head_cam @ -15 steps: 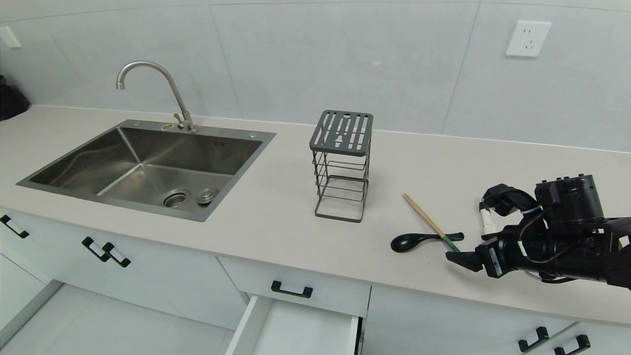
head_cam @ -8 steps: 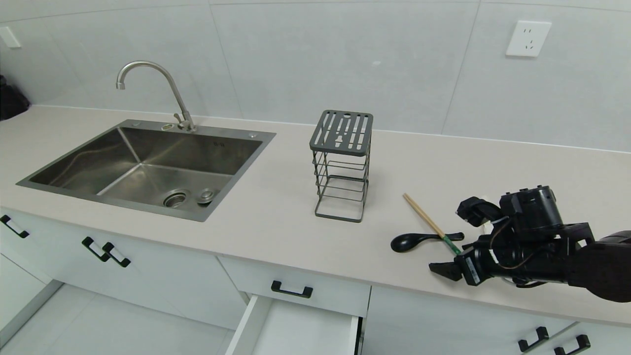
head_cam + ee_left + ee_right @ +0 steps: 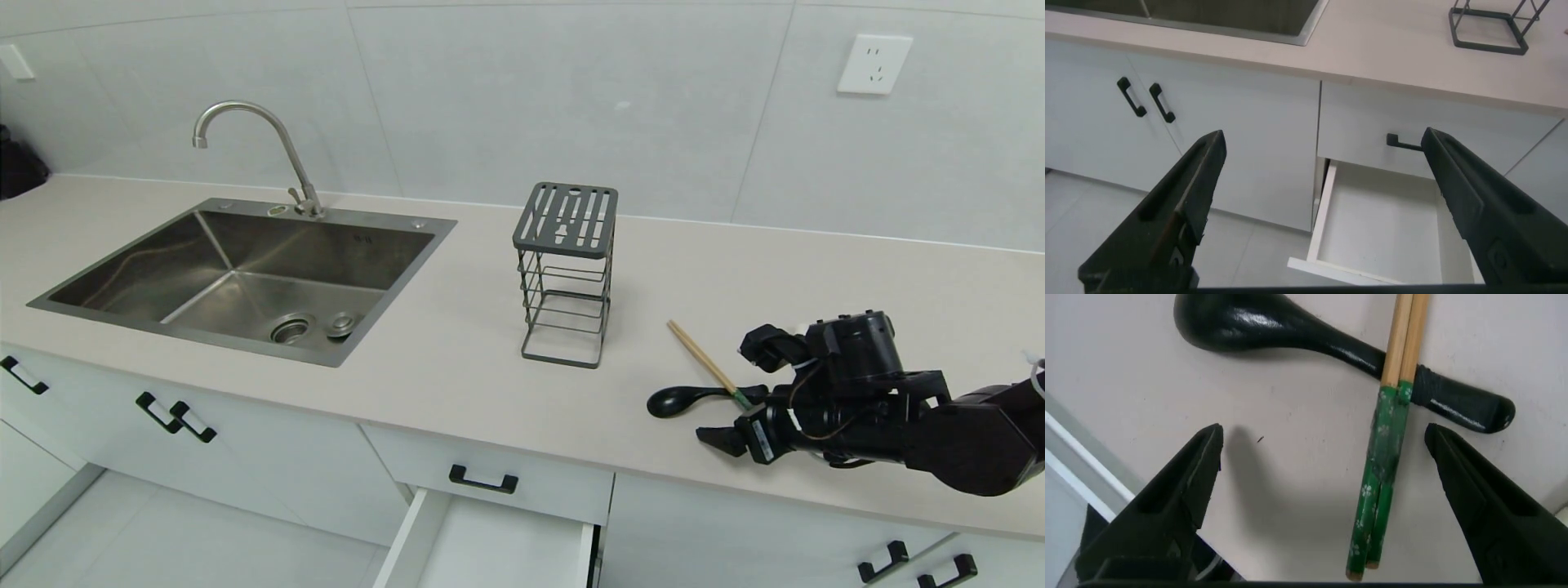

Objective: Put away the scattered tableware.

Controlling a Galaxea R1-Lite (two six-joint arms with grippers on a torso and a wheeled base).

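Right gripper (image 3: 1323,449) released, jaws spread wide and holding nothing. It hangs low over the pale beige countertop (image 3: 457,359), near the front edge. The wrist view shows the jaws framing the green patterned ends of a pair of light wooden chopsticks (image 3: 1392,416), one jaw to each side and both apart from the sticks. The chopsticks lie side by side, touching, and cross over the handle of a glossy black spoon (image 3: 1257,331) that rests flat on the counter with its bowl toward the robot's left. Over the last second the right arm has moved a little leftward and down, from just beside the utensils to directly over them. Spoon and chopsticks have not shifted. Judgement: the approach is nearly complete and the grasp not yet made. The chopsticks look the likely first pick. Being thin and paired, they may roll or split apart when the jaws close, and they could drag the spoon beneath them. Farther back toward the robot's left stands a dark grey wire utensil rack with a slotted top (image 3: 566,273), upright and well apart from the utensils, the probable destination. Beyond it to the left is a stainless steel sink (image 3: 163,331). Left gripper (image 3: 1323,147) also released, hanging before the white cabinets above a pulled-out white drawer (image 3: 1388,237).
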